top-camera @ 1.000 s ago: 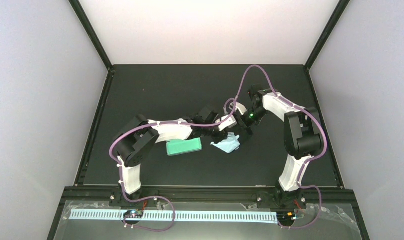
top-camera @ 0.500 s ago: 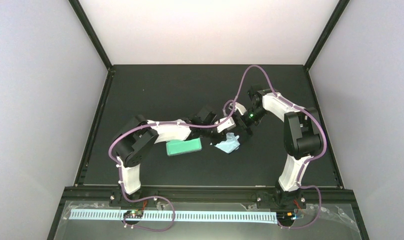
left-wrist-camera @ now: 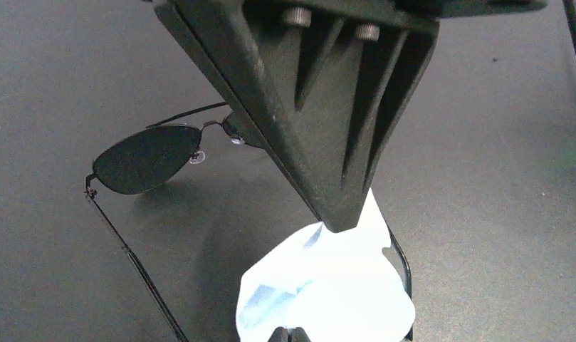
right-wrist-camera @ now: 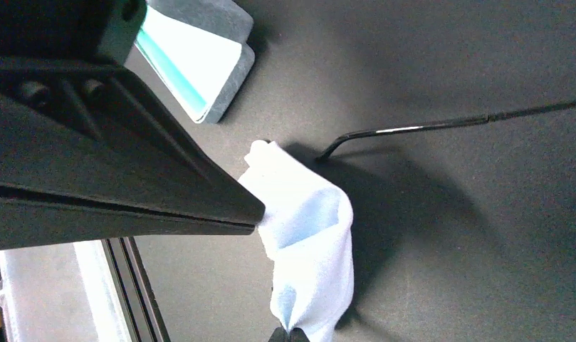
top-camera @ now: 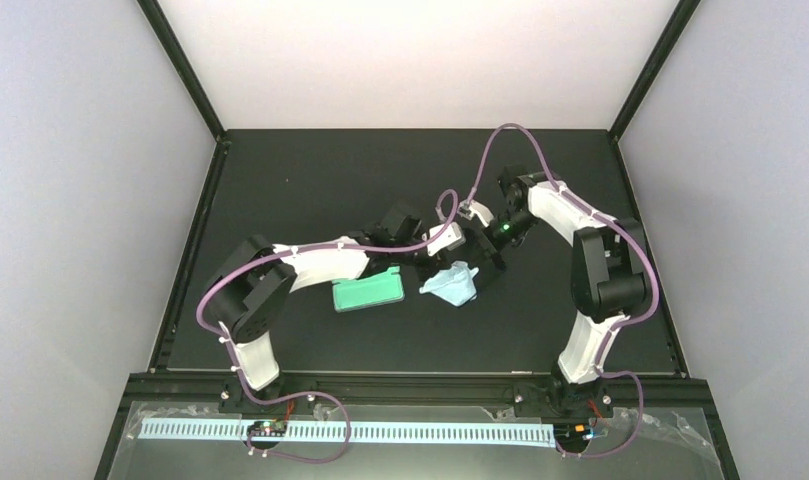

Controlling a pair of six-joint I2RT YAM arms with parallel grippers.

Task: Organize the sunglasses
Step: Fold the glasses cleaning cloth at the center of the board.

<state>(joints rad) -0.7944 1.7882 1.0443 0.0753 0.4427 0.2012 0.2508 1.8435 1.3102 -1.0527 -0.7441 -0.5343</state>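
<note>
Left claw [left-wrist-camera: 285,334] and right claw [right-wrist-camera: 288,333] clamped on one blue cloth [left-wrist-camera: 327,299], one pair of sunglasses [left-wrist-camera: 146,158], one case [right-wrist-camera: 199,60]

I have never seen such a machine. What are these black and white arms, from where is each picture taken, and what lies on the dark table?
These are two robot arms bolted at the near edge of a table. Each arm ends in a two-finger pincer. The wide picture looks down from above and behind the arms. The other two pictures come from small cameras on the wrists. On the table lie a green case and black sunglasses with their thin arms unfolded. The left pincer and the right pincer are both shut on one light blue cloth, each pinching a different part of it.
</note>
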